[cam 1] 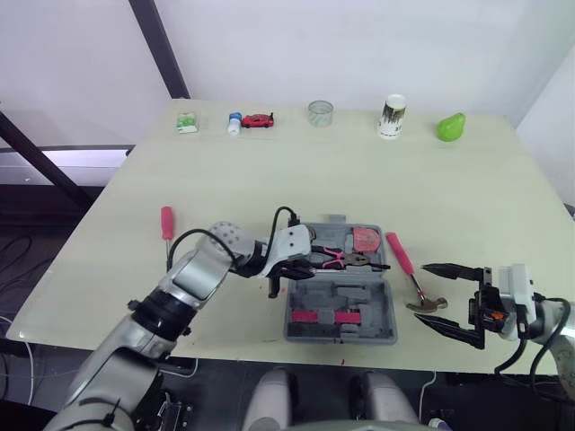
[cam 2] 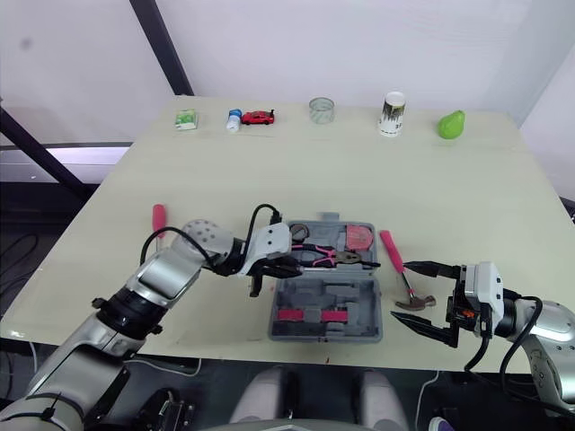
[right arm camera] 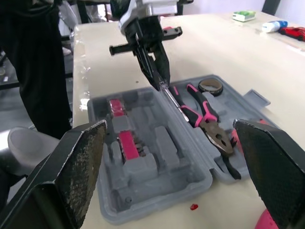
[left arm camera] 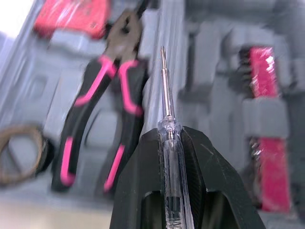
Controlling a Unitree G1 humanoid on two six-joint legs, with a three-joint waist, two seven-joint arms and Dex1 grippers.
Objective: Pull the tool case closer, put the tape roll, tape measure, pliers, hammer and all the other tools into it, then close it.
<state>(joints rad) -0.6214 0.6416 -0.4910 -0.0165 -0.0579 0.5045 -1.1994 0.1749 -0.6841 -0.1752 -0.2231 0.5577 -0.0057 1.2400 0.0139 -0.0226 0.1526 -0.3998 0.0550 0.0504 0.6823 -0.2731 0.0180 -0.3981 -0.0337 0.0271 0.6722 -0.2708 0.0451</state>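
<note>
Left claw (left arm camera: 169, 133) pinches a clear-handled screwdriver (left arm camera: 165, 95) above the open tool case (cam 1: 390, 310), which sits close to the bench's (cam 1: 269, 171) front edge, so the pulling looks done. Toward the left edge a red screwdriver (cam 1: 166, 222) lies unpacked. Inside the case are the tape roll (right arm camera: 210, 86), pliers (cam 1: 334, 259) and tape measure (cam 1: 366, 239). Just right of the case lies the hammer (cam 1: 409, 269). Right claw (cam 1: 422, 289) gapes wide and empty near the front right corner. Three tools and the closing look to remain.

Grey tool case (cam 1: 373, 296); pink-black pliers (cam 1: 332, 259); pink-handled hammer (cam 1: 402, 255); red screwdriver (cam 1: 166, 223); clear test pen (left arm camera: 169, 143).
</note>
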